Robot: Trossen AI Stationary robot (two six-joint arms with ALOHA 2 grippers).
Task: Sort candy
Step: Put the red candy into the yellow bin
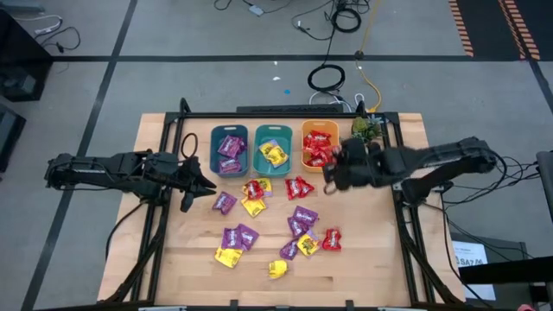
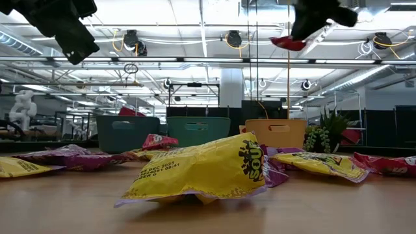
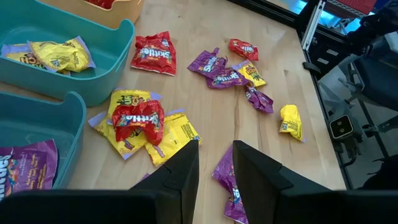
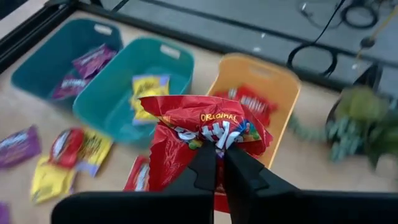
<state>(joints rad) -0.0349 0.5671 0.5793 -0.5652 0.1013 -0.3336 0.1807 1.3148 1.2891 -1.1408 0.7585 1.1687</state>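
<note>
Loose purple, yellow and red candy packets (image 1: 259, 216) lie flat across the middle of the wooden table. At the far edge stand a dark teal bin (image 1: 229, 149) with purple candy, a lighter teal bin (image 1: 273, 149) with yellow candy, and an orange bin (image 1: 319, 147) with red candy. My right gripper (image 1: 333, 180) is high above the table, just near of the orange bin, shut on a red candy packet (image 4: 199, 121). My left gripper (image 3: 216, 168) stands open over the table's left side, with nothing between its fingers. My right gripper pinches the red candy packet between its two fingers at a crumpled spot (image 4: 219, 132) near the packet's middle. The fingers slant down from the table's right side. The packet is lifted clear of the table and shows below the fingers (image 2: 286, 43) in the low view.
A small green plant (image 1: 366, 130) stands at the far right corner, next to the orange bin. A metal frame runs along the table's edges. The near left part of the tabletop (image 1: 181, 259) is bare wood.
</note>
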